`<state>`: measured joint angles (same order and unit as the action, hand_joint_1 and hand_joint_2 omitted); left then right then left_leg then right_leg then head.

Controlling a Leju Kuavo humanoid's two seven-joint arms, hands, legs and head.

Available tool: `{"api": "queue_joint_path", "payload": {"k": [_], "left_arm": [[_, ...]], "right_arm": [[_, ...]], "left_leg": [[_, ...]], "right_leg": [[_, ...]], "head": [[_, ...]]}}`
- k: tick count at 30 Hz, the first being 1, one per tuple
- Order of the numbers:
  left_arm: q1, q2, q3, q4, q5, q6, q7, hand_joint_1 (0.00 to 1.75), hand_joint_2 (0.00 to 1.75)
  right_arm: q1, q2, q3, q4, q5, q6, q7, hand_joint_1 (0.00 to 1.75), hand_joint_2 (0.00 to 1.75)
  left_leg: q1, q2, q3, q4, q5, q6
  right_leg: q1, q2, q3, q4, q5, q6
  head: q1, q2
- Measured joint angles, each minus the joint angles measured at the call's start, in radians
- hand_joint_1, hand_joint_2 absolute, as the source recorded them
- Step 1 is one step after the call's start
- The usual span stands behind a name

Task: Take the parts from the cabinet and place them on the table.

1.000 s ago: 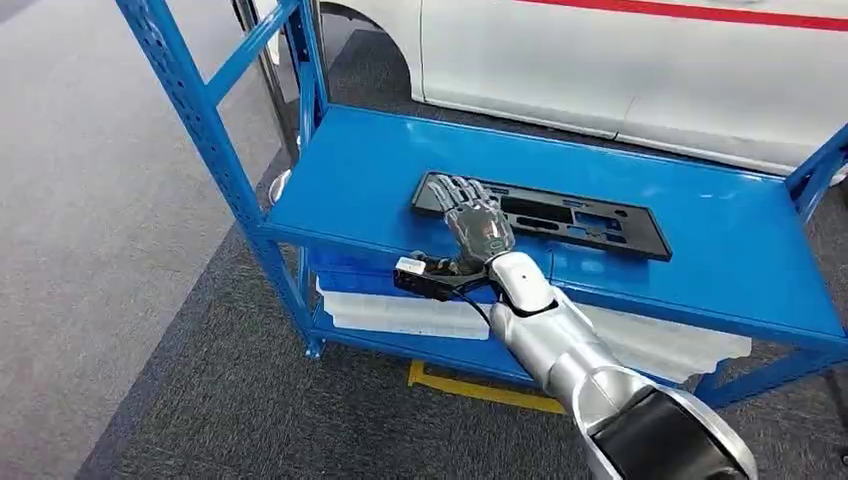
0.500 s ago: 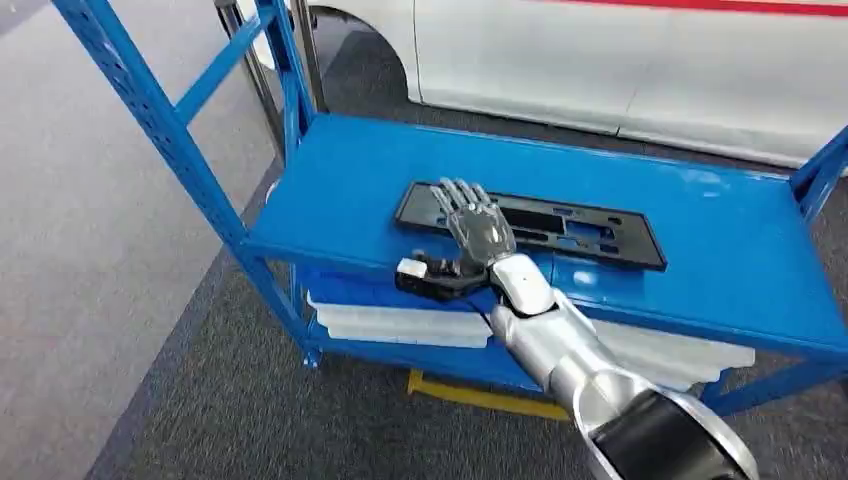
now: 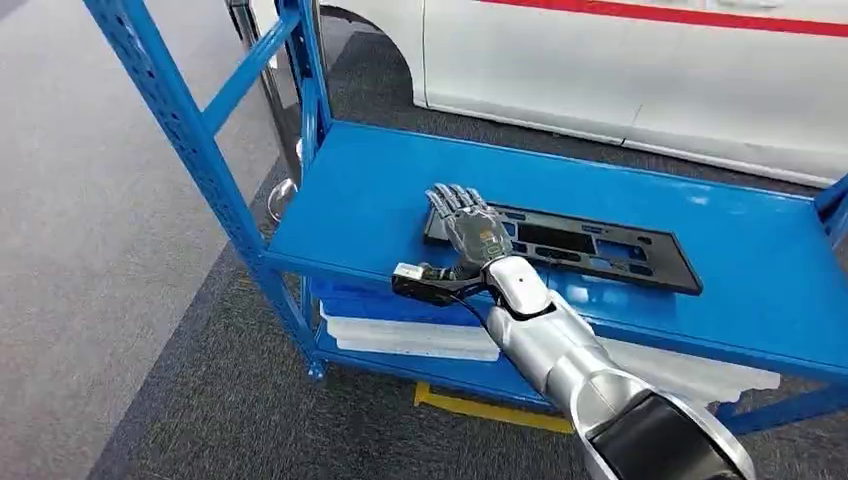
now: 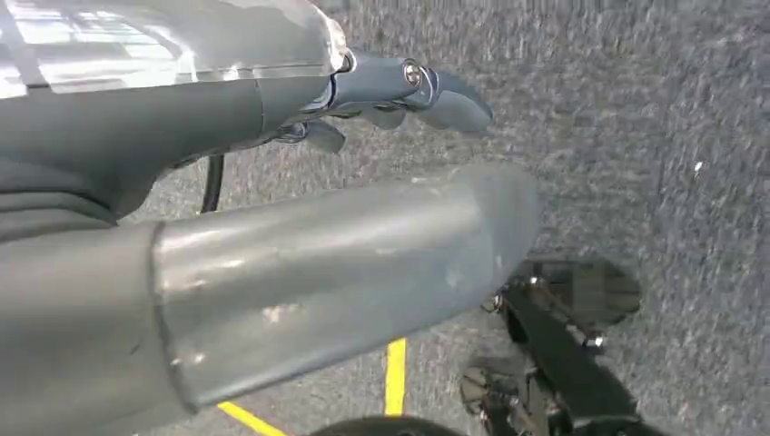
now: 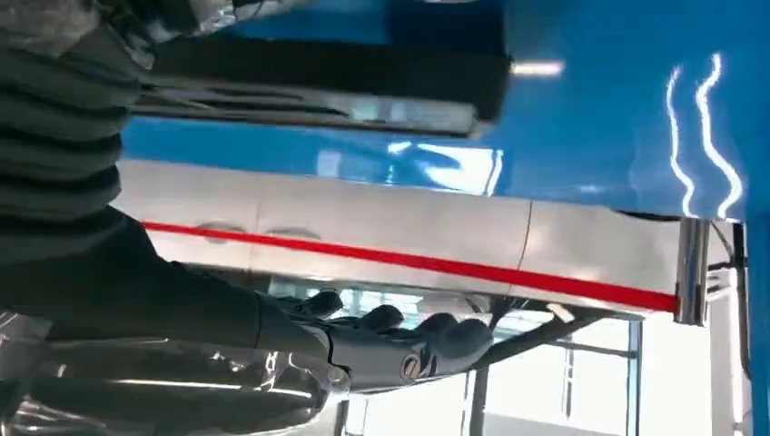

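A long flat black part (image 3: pixel 600 250) with cut-outs lies on the top shelf of the blue cabinet (image 3: pixel 380 190). My right hand (image 3: pixel 470 225) is stretched out flat over the part's left end, fingers straight and apart, gripping nothing. In the right wrist view the black part (image 5: pixel 318 82) sits on the blue shelf (image 5: pixel 590 109) close to the hand, whose dark fingers (image 5: pixel 399 345) are extended. My left hand (image 4: pixel 390 91) hangs over the grey carpet with nothing in it.
White trays (image 3: pixel 410 335) are stacked on the cabinet's lower shelf. A blue upright post (image 3: pixel 170 120) stands at the cabinet's left corner. A white car (image 3: pixel 620 70) with a red stripe is parked behind. A yellow floor line (image 3: pixel 480 408) runs under the cabinet.
The whole picture has shifted a little, so the camera moved. My right hand stays flat over the left end of the black part.
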<state>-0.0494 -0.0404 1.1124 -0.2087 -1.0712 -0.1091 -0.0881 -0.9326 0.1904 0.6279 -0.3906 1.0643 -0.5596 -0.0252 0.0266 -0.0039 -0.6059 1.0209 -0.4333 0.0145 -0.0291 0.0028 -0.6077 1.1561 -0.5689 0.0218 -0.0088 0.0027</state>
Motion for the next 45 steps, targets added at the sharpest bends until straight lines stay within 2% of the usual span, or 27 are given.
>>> {"api": "queue_joint_path", "payload": {"k": [1, 2, 3, 4, 5, 6, 7, 8, 9, 10, 11, 12, 16, 20, 26, 32, 40, 41, 42, 43, 45], "left_arm": [[-0.001, 0.000, 0.000, 0.000, 0.001, 0.000, 0.000, 0.00, 0.00], [-0.002, 0.000, 0.000, 0.000, 0.004, -0.001, -0.001, 0.00, 0.00], [-0.002, 0.000, 0.002, 0.000, 0.006, -0.003, -0.002, 0.00, 0.00], [-0.002, 0.000, 0.002, 0.000, 0.009, -0.003, -0.002, 0.00, 0.00], [-0.002, 0.000, 0.003, 0.000, 0.011, -0.003, -0.002, 0.00, 0.00], [-0.001, 0.000, 0.004, 0.000, 0.011, -0.005, -0.002, 0.00, 0.00], [-0.001, 0.000, 0.006, 0.000, 0.013, -0.006, -0.003, 0.00, 0.00], [0.000, -0.007, 0.007, 0.003, 0.014, -0.008, -0.003, 0.00, 0.00], [-0.003, -0.005, 0.008, 0.004, 0.014, -0.011, -0.005, 0.00, 0.00], [-0.003, -0.005, 0.008, 0.004, 0.014, -0.012, -0.005, 0.00, 0.00], [-0.003, 0.000, 0.009, 0.004, 0.014, -0.013, -0.005, 0.00, 0.00], [-0.003, 0.000, 0.009, 0.004, 0.014, -0.016, -0.007, 0.00, 0.00], [-0.002, -0.002, 0.010, 0.005, 0.019, -0.023, -0.017, 0.00, 0.00], [0.003, 0.000, 0.019, 0.005, 0.027, -0.021, -0.019, 0.00, 0.00], [0.004, 0.000, 0.029, 0.005, 0.033, -0.023, -0.011, 0.00, 0.00], [0.005, 0.000, 0.035, 0.005, 0.035, -0.024, -0.018, 0.00, 0.00], [0.004, 0.000, 0.035, 0.005, 0.034, -0.026, -0.026, 0.00, 0.00], [0.004, 0.000, 0.035, 0.005, 0.034, -0.026, -0.027, 0.00, 0.00], [0.004, 0.000, 0.035, 0.005, 0.034, -0.027, -0.027, 0.00, 0.00], [0.004, 0.000, 0.036, 0.005, 0.035, -0.027, -0.029, 0.00, 0.00], [0.004, 0.000, 0.040, 0.005, 0.037, -0.027, -0.029, 0.00, 0.00]], "right_arm": [[0.002, 0.000, 0.000, 0.001, 0.000, 0.004, 0.002, 0.00, 1.75], [0.004, -0.002, 0.000, 0.002, 0.000, 0.013, 0.005, 0.00, 1.75], [0.008, -0.004, 0.000, 0.004, 0.001, 0.023, 0.006, 0.00, 1.75], [0.010, -0.007, 0.000, 0.005, 0.001, 0.026, 0.011, 0.00, 1.75], [0.010, -0.009, 0.000, 0.005, 0.001, 0.029, 0.014, 0.00, 1.75], [0.010, -0.012, 0.000, 0.005, 0.001, 0.030, 0.017, 0.00, 1.75], [0.009, -0.014, 0.000, 0.005, 0.001, 0.031, 0.021, 0.00, 1.75], [0.008, -0.019, 0.000, 0.005, 0.001, 0.033, 0.024, 0.00, 1.75], [0.008, -0.021, 0.000, 0.007, 0.001, 0.034, 0.026, 0.00, 1.75], [0.009, -0.023, 0.000, 0.008, 0.001, 0.034, 0.028, 0.00, 1.75], [0.010, -0.026, 0.000, 0.010, 0.003, 0.030, 0.034, 0.00, 1.75], [0.012, -0.030, 0.000, 0.012, 0.016, 0.016, 0.054, 0.00, 1.75], [0.024, -0.075, 0.000, 0.019, 0.039, -0.039, 0.070, 0.00, 1.75], [0.040, -0.133, -0.003, 0.030, 0.039, -0.051, 0.070, 0.00, 1.75], [0.046, -0.181, -0.017, 0.039, 0.039, -0.064, 0.079, 0.00, 1.75], [0.051, -0.203, -0.031, 0.044, 0.032, -0.062, 0.066, 0.00, 1.75], [0.057, -0.203, -0.031, 0.045, 0.038, -0.056, 0.054, 0.00, 1.75], [0.057, -0.203, -0.031, 0.045, 0.040, -0.054, 0.055, 0.07, 1.75], [0.057, -0.203, -0.031, 0.045, 0.040, -0.051, 0.057, 1.50, 1.75], [0.057, -0.203, -0.031, 0.045, 0.041, -0.047, 0.059, 1.57, 1.75], [0.058, -0.203, -0.031, 0.047, 0.039, -0.036, 0.059, 1.57, 1.75]], "left_leg": [[-0.003, 0.000, 0.001, 0.000, -0.002, 0.004], [-0.007, 0.000, 0.002, 0.000, -0.004, 0.007], [-0.011, -0.002, 0.005, 0.000, -0.007, 0.011], [-0.015, -0.003, 0.009, 0.000, -0.010, 0.013], [-0.020, -0.004, 0.015, 0.000, -0.014, 0.015], [-0.025, -0.005, 0.023, 0.000, -0.018, 0.015], [-0.028, -0.005, 0.030, 0.000, -0.023, 0.016], [-0.031, -0.005, 0.031, 0.000, -0.026, 0.013], [-0.033, -0.007, 0.027, 0.003, -0.027, 0.010], [-0.028, -0.005, 0.024, 0.002, -0.027, 0.009], [-0.031, -0.003, 0.024, 0.004, -0.030, 0.010], [-0.029, -0.001, 0.025, 0.004, -0.030, 0.010], [-0.028, -0.002, 0.028, 0.001, -0.031, 0.009], [-0.028, -0.002, 0.028, -0.002, -0.031, 0.008], [-0.028, -0.002, 0.031, -0.003, -0.030, 0.005], [-0.028, -0.002, 0.034, -0.003, -0.030, 0.006], [-0.028, -0.002, 0.036, -0.003, -0.030, 0.006], [-0.028, -0.002, 0.036, -0.003, -0.030, 0.006], [-0.028, -0.002, 0.036, -0.003, -0.030, 0.006], [-0.028, -0.002, 0.037, -0.003, -0.030, 0.006], [-0.028, -0.002, 0.037, -0.003, -0.030, 0.006]], "right_leg": [[0.003, 0.000, -0.051, 0.088, -0.034, -0.001], [0.006, 0.000, -0.097, 0.157, -0.051, -0.003], [0.009, 0.000, -0.127, 0.190, -0.045, -0.007], [0.012, 0.000, -0.131, 0.174, -0.014, -0.013], [0.017, 0.000, -0.115, 0.121, 0.034, -0.023], [0.024, 0.000, -0.080, 0.029, 0.096, -0.037], [0.031, 0.001, -0.046, -0.056, 0.145, -0.053], [0.038, -0.001, -0.030, -0.085, 0.139, -0.071], [0.040, -0.002, -0.026, -0.109, 0.143, -0.068], [0.042, -0.002, -0.024, -0.116, 0.138, -0.063], [0.036, 0.000, -0.022, -0.121, 0.138, -0.040], [0.037, 0.004, -0.022, -0.121, 0.138, -0.032], [0.039, 0.003, -0.021, -0.120, 0.134, -0.037], [0.039, 0.003, -0.021, -0.120, 0.134, -0.037], [0.039, 0.003, -0.019, -0.120, 0.134, -0.038], [0.036, 0.003, -0.016, -0.120, 0.134, -0.038], [0.035, 0.003, -0.014, -0.120, 0.135, -0.038], [0.035, 0.003, -0.013, -0.120, 0.135, -0.038], [0.035, 0.003, -0.013, -0.120, 0.135, -0.038], [0.035, 0.003, -0.013, -0.120, 0.135, -0.038], [0.035, 0.003, -0.013, -0.120, 0.135, -0.038]], "head": [[0.000, 0.000], [0.000, 0.000], [0.000, 0.000], [0.000, 0.000], [0.000, 0.000], [0.000, 0.000], [0.000, 0.000], [-0.002, 0.000], [0.000, 0.000], [-0.001, 0.000], [0.000, 0.000], [-0.001, 0.000], [-0.001, 0.000], [-0.001, 0.000], [-0.001, 0.000], [-0.001, 0.000], [-0.001, 0.000], [-0.001, 0.000], [-0.001, 0.000], [-0.001, 0.000], [-0.001, 0.000]]}}
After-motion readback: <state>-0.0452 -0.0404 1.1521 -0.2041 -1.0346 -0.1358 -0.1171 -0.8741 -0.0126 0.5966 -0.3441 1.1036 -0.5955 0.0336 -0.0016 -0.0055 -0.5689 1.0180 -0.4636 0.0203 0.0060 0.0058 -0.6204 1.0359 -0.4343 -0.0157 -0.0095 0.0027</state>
